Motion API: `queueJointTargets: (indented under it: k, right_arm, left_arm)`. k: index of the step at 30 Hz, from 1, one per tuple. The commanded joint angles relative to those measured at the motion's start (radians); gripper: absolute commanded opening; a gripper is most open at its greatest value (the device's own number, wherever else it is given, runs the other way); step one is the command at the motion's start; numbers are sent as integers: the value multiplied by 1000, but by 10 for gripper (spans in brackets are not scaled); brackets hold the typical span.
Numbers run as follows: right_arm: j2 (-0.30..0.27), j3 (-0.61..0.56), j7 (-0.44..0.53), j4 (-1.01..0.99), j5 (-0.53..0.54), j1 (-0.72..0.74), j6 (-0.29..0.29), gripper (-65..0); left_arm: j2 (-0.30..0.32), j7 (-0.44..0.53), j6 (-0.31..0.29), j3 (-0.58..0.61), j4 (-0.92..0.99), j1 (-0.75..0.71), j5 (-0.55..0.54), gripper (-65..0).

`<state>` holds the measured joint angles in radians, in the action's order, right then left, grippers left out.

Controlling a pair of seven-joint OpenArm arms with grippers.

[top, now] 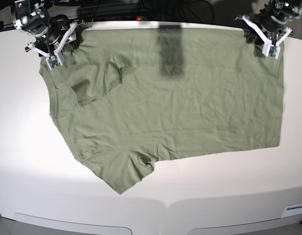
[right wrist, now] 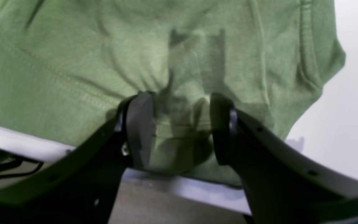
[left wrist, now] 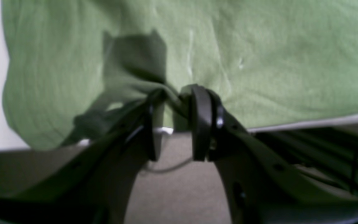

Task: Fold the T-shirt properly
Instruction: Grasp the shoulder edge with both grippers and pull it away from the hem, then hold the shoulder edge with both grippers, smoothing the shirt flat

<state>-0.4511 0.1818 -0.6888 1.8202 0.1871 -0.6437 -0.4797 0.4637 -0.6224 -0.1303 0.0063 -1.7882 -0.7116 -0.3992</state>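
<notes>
The green T-shirt (top: 175, 98) lies spread flat on the white desk (top: 23, 161). It fills most of the far half of the desk. No words or brand can be read on it; the wrist pictures are too blurry to show any print.

The left end effector (left wrist: 174, 124) is at the far corner of the shirt, on the right side of the base view. Its two fingers are close together and pinch a bunched bit of the shirt's edge. The right end effector (right wrist: 180, 127) is at the other far corner, near the sleeve. Its fingers stand wider, with a fold of the shirt's edge between them; I cannot tell if they squeeze it.

The far edge of the shirt runs along the far edge of the desk. One sleeve (top: 126, 171) points toward the near side. The near part of the desk is bare and white, and there is bare room at both sides too
</notes>
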Motion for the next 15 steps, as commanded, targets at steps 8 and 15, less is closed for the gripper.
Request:
queueJointTargets:
  k: [8, 15]
  right_arm:
    - [-6, 3, -38, 74, -4, -8, 2, -364]
    - [-6, 3, -40, 74, -35, -17, 2, -364]
  left_arm:
    - [-18, -214, -20, 26, 11, -39, 13, -491]
    - [-18, -201, -20, 26, 11, -31, 63, -491]
